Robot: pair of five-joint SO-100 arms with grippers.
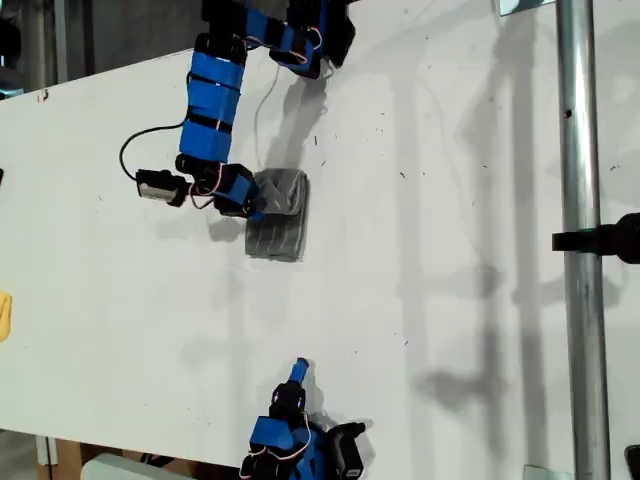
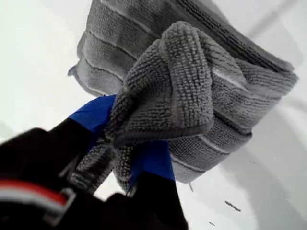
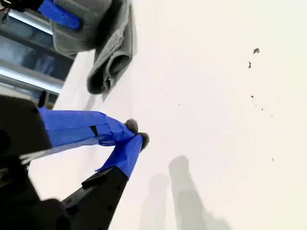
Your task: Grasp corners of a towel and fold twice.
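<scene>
Fingers (image 2: pixel 144 158) of my first gripper (image 2: pixel 122 158) are clamped on a bunched fold of the towel (image 2: pixel 192 91), the grey loops spilling over the blue tape in the first wrist view. Seen from the exterior view, that gripper (image 1: pixel 252 205) sits at the towel's (image 1: pixel 277 222) edge toward the view's left, with the arm reaching in from the top of the view. The towel lies on the white desk (image 1: pixel 450 250) as a small folded packet (several layers show at its edges), its pale stripes visible, and one part is lifted and crumpled where I hold it.

My second gripper (image 3: pixel 135 133) hangs above bare desk with its taped fingers (image 3: pixel 125 154) drawn together, tips touching and nothing between them. In the exterior view it (image 1: pixel 298 372) sits near the bottom edge, well apart from the towel. Its wrist view catches the towel (image 3: pixel 108 60) at a distance, rolled layers facing the camera.

A metal pole (image 1: pixel 580 240) stands at the exterior view's right.
</scene>
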